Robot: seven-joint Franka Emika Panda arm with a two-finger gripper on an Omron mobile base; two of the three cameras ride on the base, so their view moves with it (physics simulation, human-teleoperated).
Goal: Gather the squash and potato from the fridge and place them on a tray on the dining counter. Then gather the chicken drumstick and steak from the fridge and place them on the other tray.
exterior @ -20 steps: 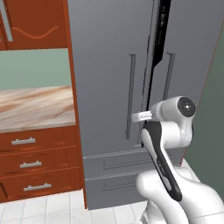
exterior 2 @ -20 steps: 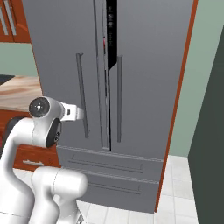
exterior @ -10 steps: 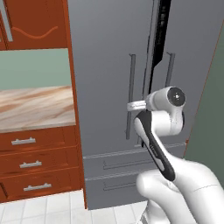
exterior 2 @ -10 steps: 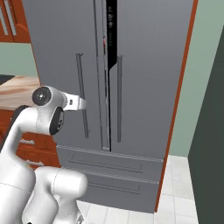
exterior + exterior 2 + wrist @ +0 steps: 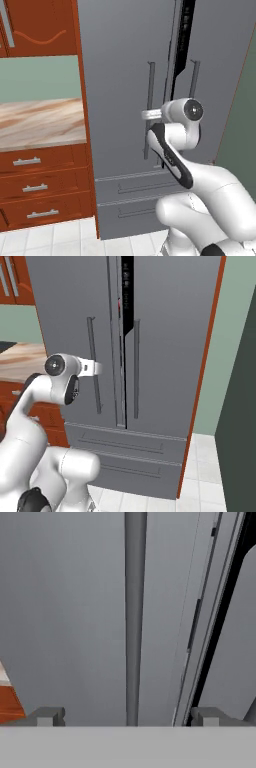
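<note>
No legible text, label, brand, number or sign. The fridge (image 5: 160,331) carries small pale marks on its black control strip (image 5: 127,291), too small to read.

1. The fridge (image 5: 125,75) ahead of my end effector (image 5: 125,717) has its top cut off by the edge in both base views.
2. Its doors hide whatever is inside.
3. In the base views my own arm hides part of the fridge.
4. The counter (image 5: 40,122) off to the left is cropped.
</note>
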